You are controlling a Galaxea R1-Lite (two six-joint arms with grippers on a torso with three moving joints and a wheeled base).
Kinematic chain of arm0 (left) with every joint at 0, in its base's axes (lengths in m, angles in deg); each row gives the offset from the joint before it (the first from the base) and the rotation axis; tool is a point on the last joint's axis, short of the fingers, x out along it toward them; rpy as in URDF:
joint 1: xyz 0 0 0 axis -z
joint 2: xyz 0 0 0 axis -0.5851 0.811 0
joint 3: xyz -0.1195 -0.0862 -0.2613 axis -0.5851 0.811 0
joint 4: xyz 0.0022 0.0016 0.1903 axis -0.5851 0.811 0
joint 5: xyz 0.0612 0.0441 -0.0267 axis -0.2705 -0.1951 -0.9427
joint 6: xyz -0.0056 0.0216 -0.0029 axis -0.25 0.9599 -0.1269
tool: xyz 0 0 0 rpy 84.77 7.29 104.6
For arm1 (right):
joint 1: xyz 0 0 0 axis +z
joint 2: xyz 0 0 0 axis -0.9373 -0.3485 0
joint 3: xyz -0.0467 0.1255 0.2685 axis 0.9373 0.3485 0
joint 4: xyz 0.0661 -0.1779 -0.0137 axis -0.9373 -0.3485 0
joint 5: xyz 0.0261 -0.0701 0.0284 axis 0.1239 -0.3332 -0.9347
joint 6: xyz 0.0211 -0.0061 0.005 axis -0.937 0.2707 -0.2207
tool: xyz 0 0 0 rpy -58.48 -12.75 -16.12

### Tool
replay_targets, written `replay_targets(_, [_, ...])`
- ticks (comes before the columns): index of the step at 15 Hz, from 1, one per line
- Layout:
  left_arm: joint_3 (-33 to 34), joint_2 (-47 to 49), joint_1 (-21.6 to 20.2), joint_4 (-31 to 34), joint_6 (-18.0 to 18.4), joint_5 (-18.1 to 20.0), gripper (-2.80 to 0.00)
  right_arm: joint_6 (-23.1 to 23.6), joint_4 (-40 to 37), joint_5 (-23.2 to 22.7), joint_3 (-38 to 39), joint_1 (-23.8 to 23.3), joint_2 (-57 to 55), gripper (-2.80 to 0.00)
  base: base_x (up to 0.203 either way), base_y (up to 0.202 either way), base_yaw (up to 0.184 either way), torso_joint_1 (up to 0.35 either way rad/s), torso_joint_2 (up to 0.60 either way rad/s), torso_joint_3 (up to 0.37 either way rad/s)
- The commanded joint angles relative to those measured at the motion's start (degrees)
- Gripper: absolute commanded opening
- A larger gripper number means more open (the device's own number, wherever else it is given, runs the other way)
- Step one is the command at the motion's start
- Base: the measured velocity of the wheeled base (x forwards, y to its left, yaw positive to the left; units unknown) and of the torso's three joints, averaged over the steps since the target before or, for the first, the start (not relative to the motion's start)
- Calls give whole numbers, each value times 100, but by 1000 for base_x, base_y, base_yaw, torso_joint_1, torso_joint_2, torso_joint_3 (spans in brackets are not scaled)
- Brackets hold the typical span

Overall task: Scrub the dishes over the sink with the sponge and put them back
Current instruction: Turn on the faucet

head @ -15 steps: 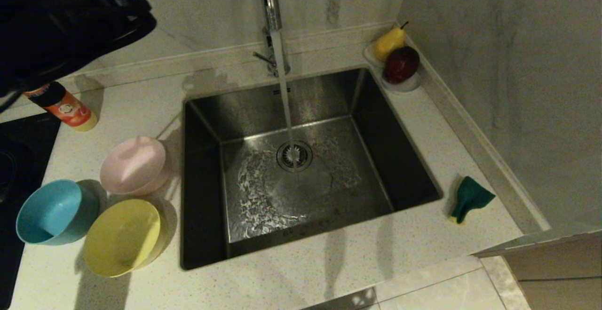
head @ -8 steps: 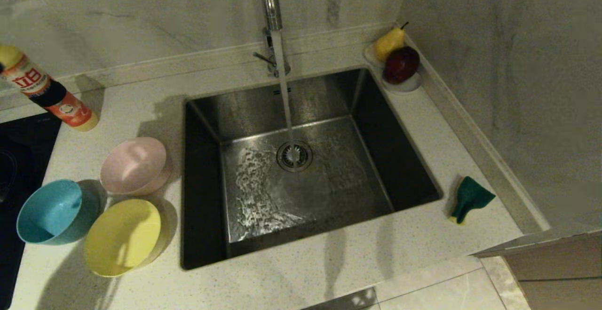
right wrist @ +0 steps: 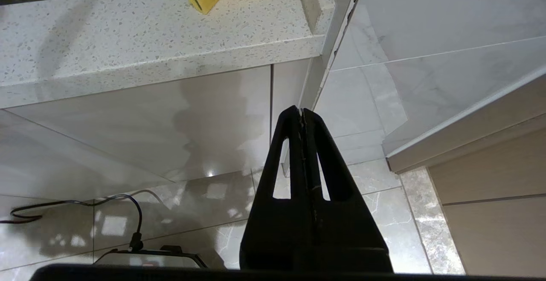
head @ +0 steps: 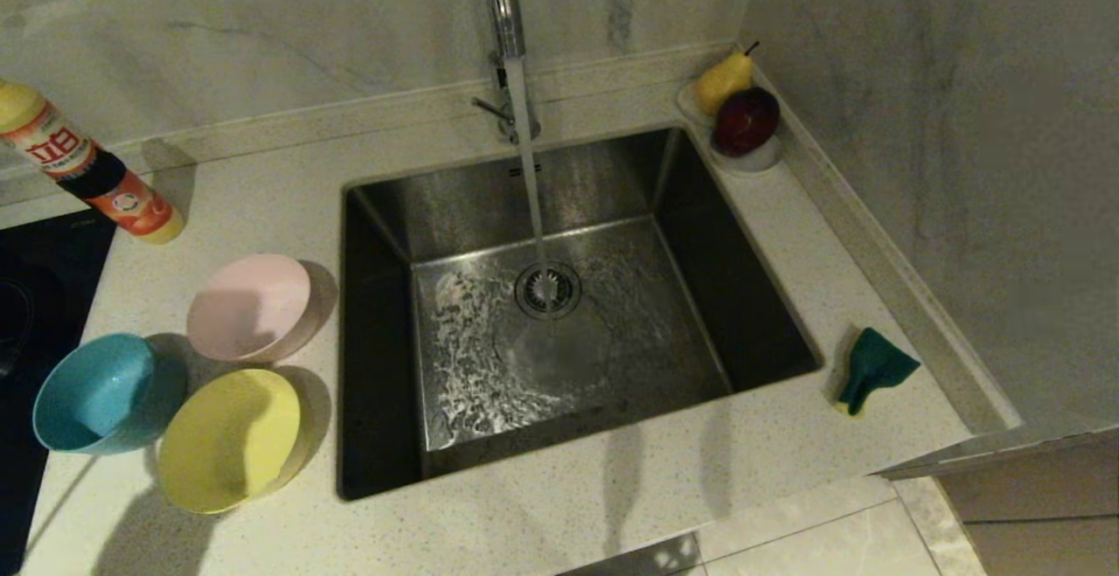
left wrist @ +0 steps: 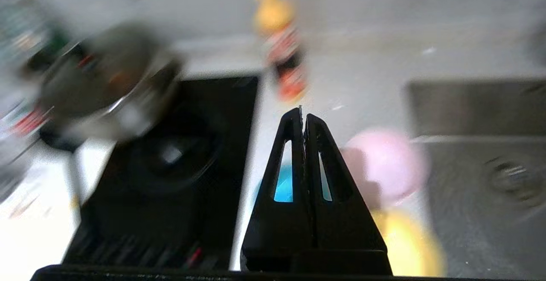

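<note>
The left gripper (left wrist: 302,112) hung above the counter near the pink bowl (head: 251,307), jaws pressed together and empty. The right gripper (right wrist: 301,112), likewise closed on nothing, was parked below the counter edge, the sponge (head: 871,369) untouched.

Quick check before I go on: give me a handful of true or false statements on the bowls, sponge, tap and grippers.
1. The sponge lies in the sink. False: it is on the counter to the sink's right.
2. Water runs from the tap. True.
3. The pink bowl is stacked in the yellow bowl. False: they sit side by side.
4. The left gripper holds the blue bowl. False: its fingers are shut on nothing.
5. The right gripper is empty. True.
</note>
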Motion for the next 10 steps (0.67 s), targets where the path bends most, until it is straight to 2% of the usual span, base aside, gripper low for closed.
replay_targets(1, [622, -872, -487, 131, -40, -82, -280, 1, 0, 3, 3, -2, 2, -280, 0, 0, 0, 0, 0, 0])
replay_targets(2, [841, -1062, -733, 178, -52, -66, -280, 1, 0, 0, 0, -2, 2, -280, 0, 0, 0, 0, 0, 0])
replay_targets(5, [1499, -1615, -839, 282, -158, -32, -280, 1, 0, 1, 0, -2, 2, -280, 0, 0, 0, 0, 0, 0])
replay_targets(7, [2143, -1774, -855, 376, -901, -64, -280, 1, 0, 0, 0, 0, 2, -280, 0, 0, 0, 0, 0, 0])
replay_targets(8, [2445, -1900, -887, 438, -1070, -64, -280, 1, 0, 0, 0, -2, 2, -280, 0, 0, 0, 0, 0, 0])
replay_targets(10, [3008, -2439, -1069, 704, -1173, 19, -280, 1, 0, 1, 0, -2, -3, -280, 0, 0, 0, 0, 0, 0])
